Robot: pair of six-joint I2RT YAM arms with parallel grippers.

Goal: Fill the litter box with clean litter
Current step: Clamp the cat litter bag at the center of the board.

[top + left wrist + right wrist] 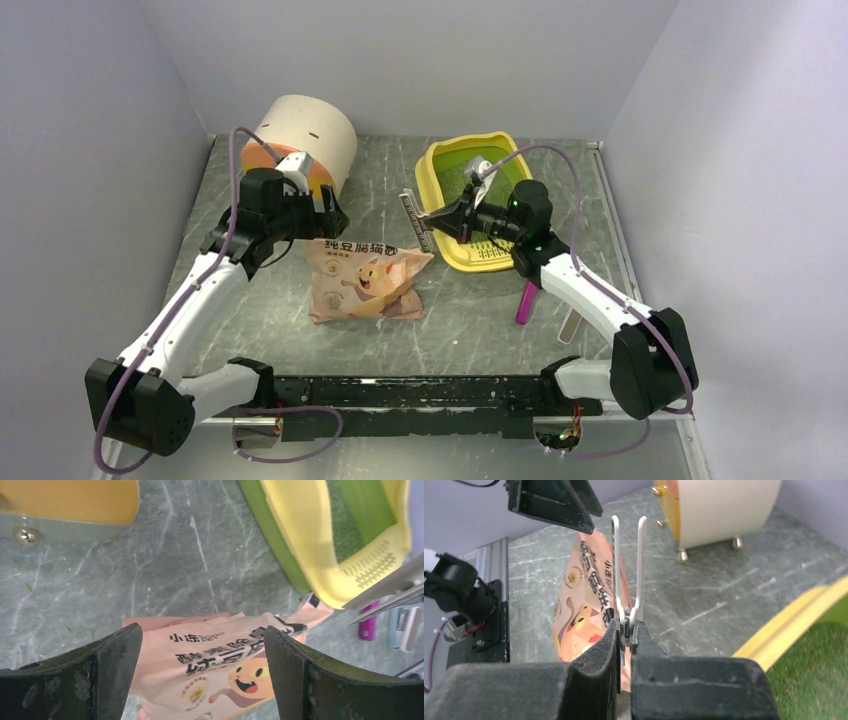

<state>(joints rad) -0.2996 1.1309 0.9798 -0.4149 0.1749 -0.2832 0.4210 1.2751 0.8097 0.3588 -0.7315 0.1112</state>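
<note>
The left end effector [201, 636] hangs with its jaws spread wide and nothing between them, directly above the pink bag [215, 665]. The bag lies flat on the surface [385, 175], printed face up, between the two arms and just short of the litter box [440, 160]. The right end effector [625, 630] is pinched tight on a white clip [640, 570], a thin two-pronged piece that it holds out over the surface beside the box's near rim.

The bag looks like a soft, glossy film pouch, creased and slumped, so it will probably sag and fold around any grip. The granules inside should shift toward whichever end is lower. The film is likely slick, so a pinch across a flat seam or a gathered corner would hold better than a squeeze on the bulging middle. Which end is open cannot be told from here.

The litter box sits on the right half of the surface, toward the back wall. It is a rigid yellow tray, and its pan is green, with no clean litter in it yet. Loose granules pour fast and scatter, so the bag's mouth should be well inside the rim before tipping. A cream-and-orange drum [305, 140] stands behind the left arm, and a magenta scoop [525, 300] lies near the right arm.
</note>
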